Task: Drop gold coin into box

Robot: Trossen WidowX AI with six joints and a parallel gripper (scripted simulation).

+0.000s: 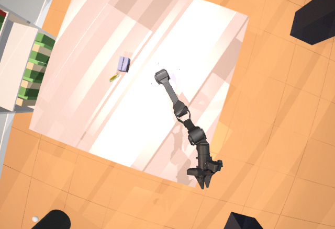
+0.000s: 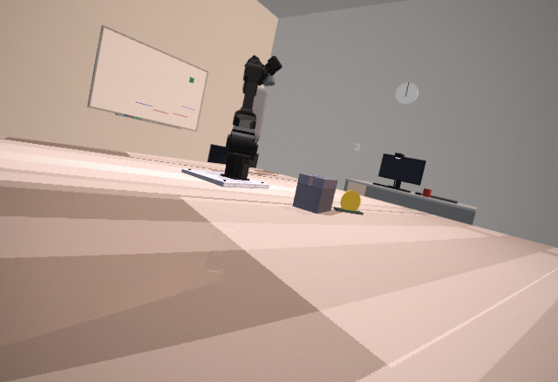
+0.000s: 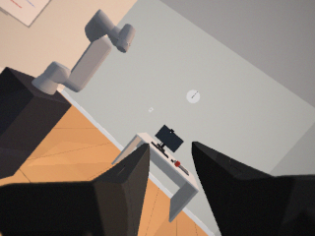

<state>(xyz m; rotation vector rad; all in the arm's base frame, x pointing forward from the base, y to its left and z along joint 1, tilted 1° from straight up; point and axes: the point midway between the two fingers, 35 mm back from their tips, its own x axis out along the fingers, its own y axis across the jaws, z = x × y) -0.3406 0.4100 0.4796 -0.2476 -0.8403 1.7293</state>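
The gold coin (image 1: 113, 77) (image 2: 350, 201) stands on edge in the shallow dark-green holder (image 2: 357, 212). The closed grey box (image 1: 120, 65) (image 2: 310, 198) stands right beside the holder, and a thin dark slot line crosses its lid in the top view. My gripper (image 1: 204, 187) (image 3: 170, 147) is partly open, with nothing between its fingers. It is far from the coin and the box, out past the table's edge near the bottom of the top view. In the exterior view the arm stands raised high and its fingertips cannot be made out. The coin and box are outside the wrist view.
The arm's base plate (image 2: 202, 176) sits on the table (image 1: 81, 107), a little way from the box. Shelves with green and tan blocks (image 1: 40, 56) stand beyond the table's left edge. Dark furniture (image 1: 313, 18) is at the upper right. The wrist view shows a desk with a monitor (image 3: 169, 139).
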